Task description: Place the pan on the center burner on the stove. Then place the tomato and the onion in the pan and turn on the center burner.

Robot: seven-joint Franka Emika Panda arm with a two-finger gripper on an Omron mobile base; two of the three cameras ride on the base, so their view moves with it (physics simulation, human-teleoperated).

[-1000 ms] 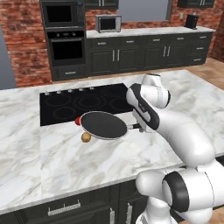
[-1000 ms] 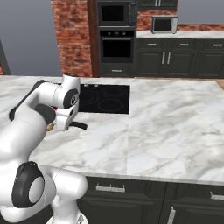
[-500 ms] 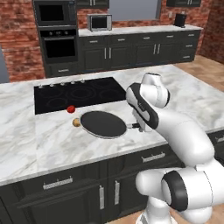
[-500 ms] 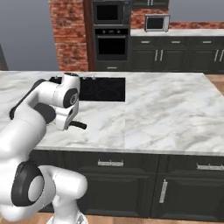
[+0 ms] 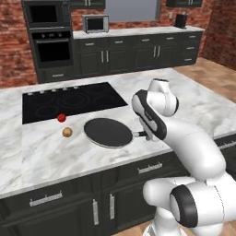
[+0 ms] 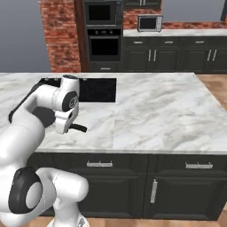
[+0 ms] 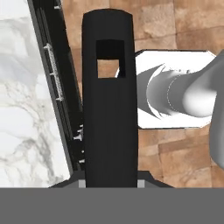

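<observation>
Because the pan's handle [image 7: 110, 100] runs straight up the middle of my hand view, rising from between the fingertips at the bottom edge, I judge the gripper [image 5: 146, 134] is clamped narrow on that black handle, though the pads themselves sit too low in the view to confirm contact. I take this grip because the handle sticks out past the counter edge, with the wood floor [image 7: 183, 26] showing behind it and through its hanging hole. That gives the fingers room on both sides.

From the left base view, the pan [image 5: 108, 132] is held up above the marble island counter [image 5: 41, 152], near its front edge, with the handle pointing toward my arm. It is not yet on the stove [image 5: 69, 100], which lies just beyond it. The onion [image 5: 67, 132] sits on the marble just left of the pan, apart from it. The tomato [image 5: 61, 118] rests a little farther back, at the front edge of the black glass.

Beyond them, the center burner [image 5: 73, 99] is bare, so I judge the first step is only starting. The move ahead calls for keeping the pan level and carrying it back over the glass. A tilt could swing the far rim into the onion.

Farther still, the silver knobs [image 5: 53, 90] line the cooktop's back edge. They wait for the last step.
</observation>
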